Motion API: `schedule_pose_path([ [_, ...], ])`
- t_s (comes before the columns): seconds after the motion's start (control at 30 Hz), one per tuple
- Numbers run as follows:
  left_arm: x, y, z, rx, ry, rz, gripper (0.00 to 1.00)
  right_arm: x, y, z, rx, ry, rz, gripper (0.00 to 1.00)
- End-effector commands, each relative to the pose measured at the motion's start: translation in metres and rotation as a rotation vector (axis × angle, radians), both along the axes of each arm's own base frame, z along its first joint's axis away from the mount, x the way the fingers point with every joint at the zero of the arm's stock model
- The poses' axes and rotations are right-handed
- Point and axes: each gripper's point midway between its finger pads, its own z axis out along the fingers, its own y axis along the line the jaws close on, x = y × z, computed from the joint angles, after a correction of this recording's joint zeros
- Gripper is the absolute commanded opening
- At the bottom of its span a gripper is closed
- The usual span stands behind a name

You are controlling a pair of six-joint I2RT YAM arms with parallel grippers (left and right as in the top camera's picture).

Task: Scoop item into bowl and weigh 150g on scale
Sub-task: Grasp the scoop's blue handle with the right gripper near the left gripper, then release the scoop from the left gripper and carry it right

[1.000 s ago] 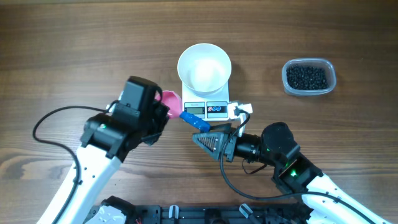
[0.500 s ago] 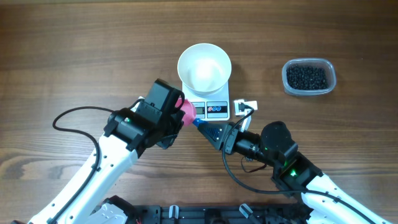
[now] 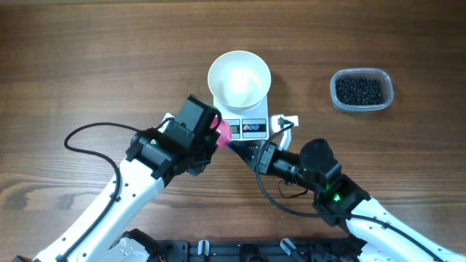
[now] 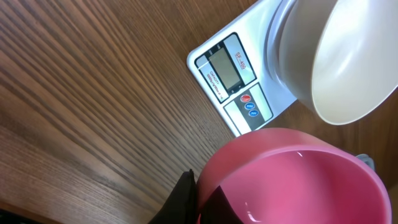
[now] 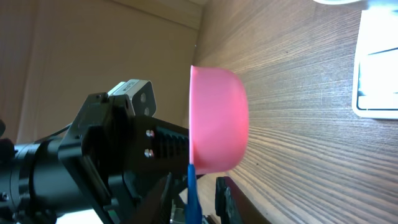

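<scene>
Over the wooden surface (image 3: 87, 58), the left tool (image 3: 213, 134) pinches the pink scoop (image 4: 292, 180); released before the right tool (image 3: 246, 151), its closure unclear, clamps the blue handle (image 5: 191, 186), it could hit the scale (image 4: 233, 87).

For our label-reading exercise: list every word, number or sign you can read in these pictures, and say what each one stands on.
"SF-400": on the scale, beside its display, in the left wrist view.
Small print along the display's other side, and the marks on the buttons: too small to read.
The display itself: blank.
The bowl and the pink scoop: no text.
</scene>
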Motion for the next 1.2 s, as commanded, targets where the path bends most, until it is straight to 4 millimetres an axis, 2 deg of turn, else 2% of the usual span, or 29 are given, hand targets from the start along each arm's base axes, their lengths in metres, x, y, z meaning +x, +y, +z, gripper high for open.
schedule_pose_path([
  [0.0,0.002,0.001,0.0,0.04,-0.024,-0.011,0.04,0.001,0.004,0.009,0.022,-0.001,0.009,0.23],
  [0.17,0.003,0.003,0.0,0.048,-0.03,0.003,0.04,0.0,0.004,0.009,0.052,0.059,-0.003,0.17],
  [0.33,0.004,0.004,0.0,0.036,-0.024,0.05,0.04,-0.001,0.005,0.009,0.086,0.127,-0.011,0.17],
  [0.53,0.004,0.004,0.0,0.035,-0.023,0.053,0.04,-0.002,0.006,0.009,0.088,0.131,0.0,0.17],
  [0.77,0.004,0.004,0.0,0.035,-0.023,0.053,0.04,-0.004,0.006,0.009,0.088,0.131,0.007,0.05],
  [0.9,0.004,0.004,0.0,0.035,-0.022,0.052,0.05,-0.004,0.006,0.009,0.08,0.115,0.011,0.05],
  [0.97,0.004,0.004,0.0,0.036,-0.023,0.052,0.17,-0.006,0.007,0.008,0.042,0.053,0.038,0.05],
  [1.0,0.004,0.005,0.0,0.039,-0.025,0.054,0.31,-0.007,0.007,0.006,0.027,0.032,0.052,0.05],
  [1.03,0.005,0.008,0.0,0.054,-0.032,0.06,0.45,-0.007,0.007,0.005,0.006,0.002,0.059,0.05],
  [1.07,0.007,0.012,0.001,0.075,-0.047,0.069,0.73,-0.005,0.005,0.003,-0.031,-0.058,0.058,0.05],
  [1.1,0.009,0.014,0.002,0.077,-0.053,0.078,0.87,0.0,0.002,0.002,-0.067,-0.115,0.044,0.05],
  [1.17,0.011,0.021,0.008,0.072,-0.073,0.088,0.93,0.012,-0.008,0.005,-0.097,-0.177,0.009,0.05],
])
